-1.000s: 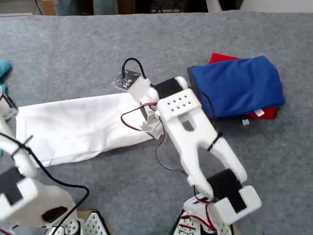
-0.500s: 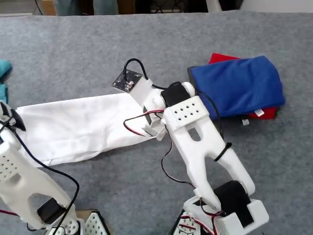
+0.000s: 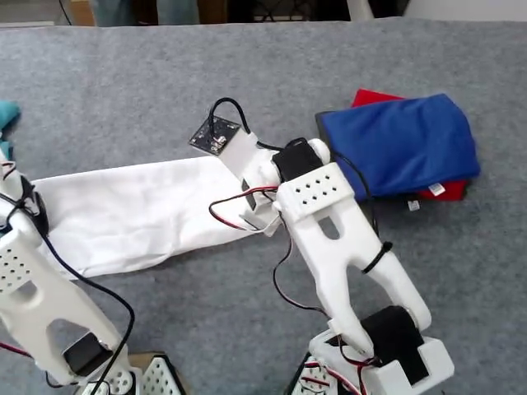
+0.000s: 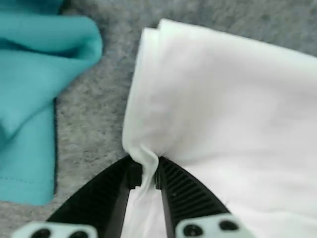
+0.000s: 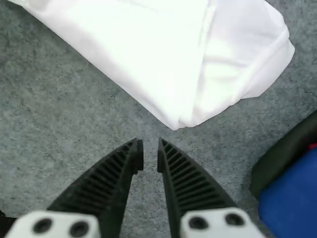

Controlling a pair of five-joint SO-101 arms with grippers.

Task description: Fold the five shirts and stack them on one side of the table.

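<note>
Folding the third-from-last garment appears to be the step in hand, judging from the high view: a long white shirt (image 3: pixel 140 214) of soft cloth, already narrowed into a strip, lies across the left and middle of the grey table (image 3: pixel 329 66). The left gripper (image 3: pixel 29 210) sits at the strip's left end, and the right gripper (image 3: pixel 251 216) at its right end, mostly tucked under its own arm. At the far right a blue folded shirt (image 3: pixel 395 152) tops a stack, with a red shirt (image 3: pixel 449 191) peeking out beneath. A teal shirt (image 3: pixel 6 115) shows at the left edge.

From the left wrist view, the left gripper (image 4: pixel 146 171) is pinching a small raised ridge of the white shirt (image 4: pixel 223 109) at its end edge, with the teal shirt (image 4: pixel 34 99) just beside on the bare cloth.

From the right wrist view, the right gripper (image 5: pixel 150 151) hangs over grey table covering just off the white shirt's (image 5: pixel 188 59) rounded corner. Its jaws are drawn almost together and hold nothing. The blue folded shirt (image 5: pixel 292 198) is near.

Next, I judge the left gripper needs to carry its end over to the right, while the right gripper moves away without taking that corner.
</note>
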